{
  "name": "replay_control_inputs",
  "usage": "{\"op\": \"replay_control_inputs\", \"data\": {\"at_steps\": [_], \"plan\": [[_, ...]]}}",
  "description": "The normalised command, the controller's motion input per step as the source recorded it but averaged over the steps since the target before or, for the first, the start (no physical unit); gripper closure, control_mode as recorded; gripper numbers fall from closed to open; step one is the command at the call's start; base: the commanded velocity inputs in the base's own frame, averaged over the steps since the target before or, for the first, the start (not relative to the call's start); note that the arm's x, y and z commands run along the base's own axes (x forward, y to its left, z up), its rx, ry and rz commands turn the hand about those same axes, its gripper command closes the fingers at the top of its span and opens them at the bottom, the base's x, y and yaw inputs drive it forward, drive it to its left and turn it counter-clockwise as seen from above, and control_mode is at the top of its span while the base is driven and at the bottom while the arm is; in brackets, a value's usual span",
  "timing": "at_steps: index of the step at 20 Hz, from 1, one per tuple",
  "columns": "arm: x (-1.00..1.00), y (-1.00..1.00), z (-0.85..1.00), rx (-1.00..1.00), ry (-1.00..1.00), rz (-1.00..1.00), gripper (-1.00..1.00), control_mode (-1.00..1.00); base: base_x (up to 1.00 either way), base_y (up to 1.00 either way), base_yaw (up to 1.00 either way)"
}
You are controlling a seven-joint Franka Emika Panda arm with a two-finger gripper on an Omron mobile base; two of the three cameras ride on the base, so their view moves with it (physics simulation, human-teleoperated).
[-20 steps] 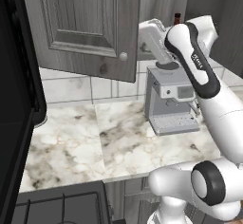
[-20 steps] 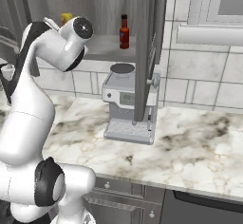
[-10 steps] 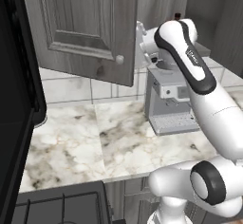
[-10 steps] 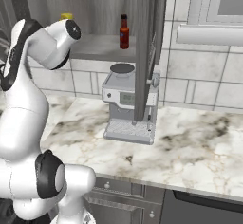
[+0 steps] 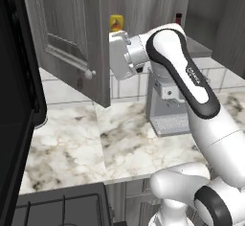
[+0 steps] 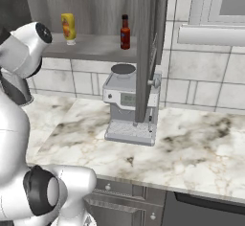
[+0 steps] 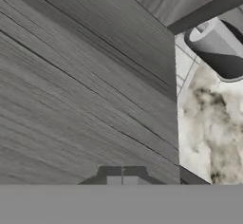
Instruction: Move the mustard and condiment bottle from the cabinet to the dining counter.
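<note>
Yellow mustard (image 6: 68, 27) with unreadable red-orange label, condiment bottle (image 6: 125, 32) beside, end effector (image 7: 122, 176) clenched, empty.

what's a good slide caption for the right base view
Mustard and condiment bottle on the open cabinet's shelf, above a coffee machine.

Glossy white rounded arm (image 5: 191, 76) (dark joints, small lettering).
</note>
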Motion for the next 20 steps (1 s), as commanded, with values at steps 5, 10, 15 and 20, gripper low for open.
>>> {"op": "replay_control_inputs", "data": {"at_steps": [5,10,15,20], "plan": [[-0.29,1.00,-0.07,-0.01,0.00,0.00,1.00,-1.00,0.00,0.00,0.00],[0.00,0.70,-0.13,-0.03,0.01,-0.02,1.00,-1.00,0.00,0.00,0.00],[0.07,-0.14,-0.09,-0.07,0.00,-0.07,1.00,-1.00,0.00,0.00,0.00],[0.01,-0.90,-0.01,-0.12,0.04,-0.27,1.00,-1.00,0.00,0.00,0.00]]}}
